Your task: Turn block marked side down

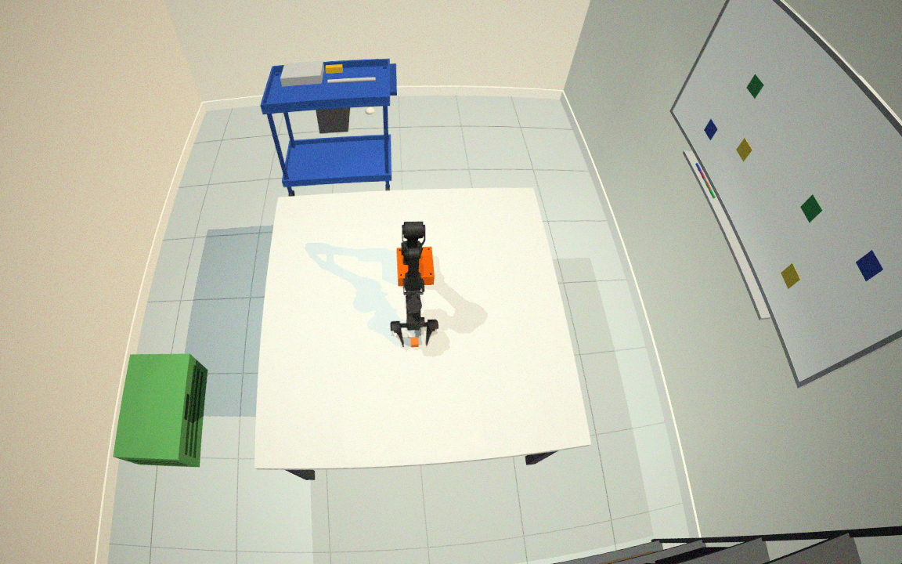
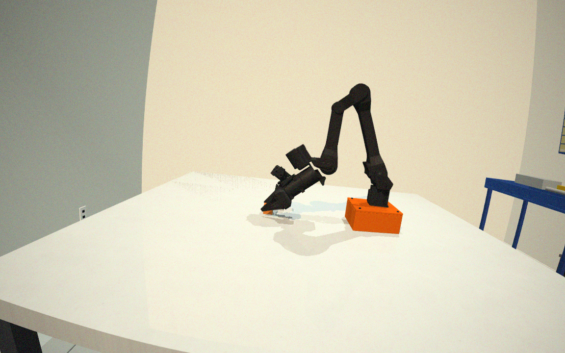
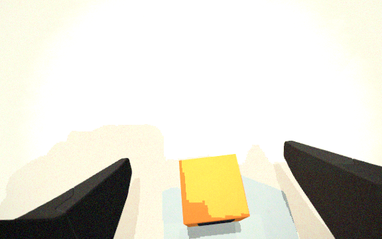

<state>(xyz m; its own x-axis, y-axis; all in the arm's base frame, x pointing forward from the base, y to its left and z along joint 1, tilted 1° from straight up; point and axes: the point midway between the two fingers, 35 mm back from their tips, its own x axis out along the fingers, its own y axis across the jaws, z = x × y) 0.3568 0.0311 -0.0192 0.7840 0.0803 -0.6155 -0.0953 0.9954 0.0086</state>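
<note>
I have 1 gripper [image 3: 207, 186] with 2 dark fingers, and they stand spread wide with nothing between them touching me; I grasp nothing. In the wrist view 1 finger fills the lower left of the frame and the other the lower right, and 1 block [image 3: 212, 187] lies on the white table [image 3: 191, 66] in the lower centre, between the 2 fingers but apart from both. Its upward face is orange and yellow, and a thin dark strip shows along its near bottom edge, low against the table. In the top view the block [image 1: 413, 341] is a small orange spot near the middle of the frame, just below my gripper [image 1: 413, 329], on the table [image 1: 342, 406]. In the exterior view my 1 arm [image 2: 346, 131] rises from 1 orange base [image 2: 373, 215] at centre right, folds at a high elbow and slopes down to the left, so that my gripper [image 2: 271, 206] hangs low just above the block [image 2: 268, 212], of which only an orange sliver shows. Off the table in the top view stand 1 blue cart [image 1: 331, 126] at the upper centre and 1 green cabinet [image 1: 160, 410] at the lower left.
</note>
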